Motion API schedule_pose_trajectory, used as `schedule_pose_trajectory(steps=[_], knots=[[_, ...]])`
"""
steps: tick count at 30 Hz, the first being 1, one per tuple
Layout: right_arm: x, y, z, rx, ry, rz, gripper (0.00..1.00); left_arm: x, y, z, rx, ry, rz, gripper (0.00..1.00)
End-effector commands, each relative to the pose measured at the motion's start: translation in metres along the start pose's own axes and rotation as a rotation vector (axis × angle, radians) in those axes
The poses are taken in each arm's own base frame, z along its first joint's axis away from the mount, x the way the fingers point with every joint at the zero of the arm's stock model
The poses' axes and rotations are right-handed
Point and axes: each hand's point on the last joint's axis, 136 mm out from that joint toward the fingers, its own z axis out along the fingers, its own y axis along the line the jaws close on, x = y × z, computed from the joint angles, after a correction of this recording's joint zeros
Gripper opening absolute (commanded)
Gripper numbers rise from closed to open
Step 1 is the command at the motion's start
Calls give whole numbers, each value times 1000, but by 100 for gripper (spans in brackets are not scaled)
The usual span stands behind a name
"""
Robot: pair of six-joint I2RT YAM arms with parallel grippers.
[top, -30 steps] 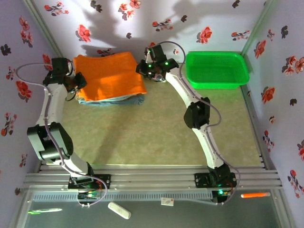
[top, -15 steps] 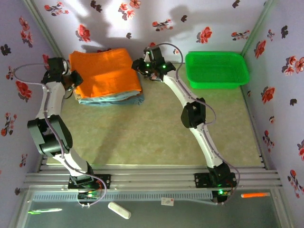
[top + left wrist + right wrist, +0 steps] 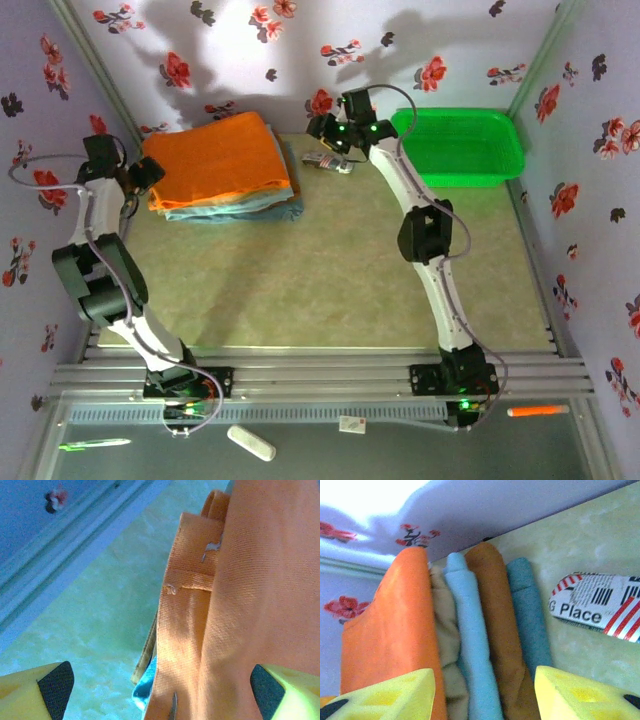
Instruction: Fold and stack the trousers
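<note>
The orange trousers (image 3: 220, 158) lie folded flat on top of a stack of folded cloths at the back left of the table. My left gripper (image 3: 143, 174) is at the stack's left edge, open. In the left wrist view its dark pads (image 3: 56, 684) stand far apart, with the trousers (image 3: 250, 595) lying loose between them (image 3: 160, 690). My right gripper (image 3: 324, 128) hovers just right of the stack, open and holding nothing. The right wrist view looks between its yellow fingertips (image 3: 487, 695) at the trousers' folded edge (image 3: 390, 625).
Under the trousers lie tan (image 3: 447, 645), light blue (image 3: 475, 650), brown (image 3: 500, 630) and teal (image 3: 530, 615) folded cloths. A printed label (image 3: 328, 162) lies on the table beside the stack. A green basket (image 3: 500, 165) stands at the back right. Flowered walls close in behind and at both sides.
Both grippers have opened and let go of the trousers. The left has drawn back to the left, the right up and to the right. The trousers now rest on the stack.
</note>
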Motion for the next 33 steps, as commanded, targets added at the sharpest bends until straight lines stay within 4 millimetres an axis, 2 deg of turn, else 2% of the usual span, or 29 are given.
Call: schedule_pose_trajectory(steps=[1,3,5,7,8,9,10,12,14,17,20,24,29,33], knots=[[6,41,-51,-20,6,-93,55,-7,2,-65,-31,-82,9,95],[13,36,-70,19,3,-120,55,9,7,-95,-71,-118,9,91],[23,27,-89,54,-16,-136,56,36,0,-117,-64,-137,24,75],[34,6,-111,125,-35,-127,57,72,-22,-135,-1,-158,97,59],[40,-7,-123,152,-49,-108,57,93,-33,-140,25,-174,145,42],[46,-20,-135,175,-76,-80,58,112,-43,-140,54,-184,176,15],[55,-32,-143,185,-97,-55,58,131,-48,-135,79,-177,191,0],[77,-58,-161,209,-139,-21,59,168,-58,-113,139,-154,218,0],[96,-74,-179,237,-165,-13,61,193,-55,-85,141,-130,204,0],[132,-100,-203,282,-164,3,62,213,-54,-42,145,-123,137,0],[167,-129,-225,346,-150,16,64,223,-70,-1,132,-75,138,0],[189,-152,-260,429,-159,9,67,231,-101,48,153,-21,108,0],[195,-166,-297,508,-186,-13,70,215,-106,89,78,-50,65,0],[196,-166,-315,506,-222,-12,73,199,-95,116,-3,-37,31,0]])
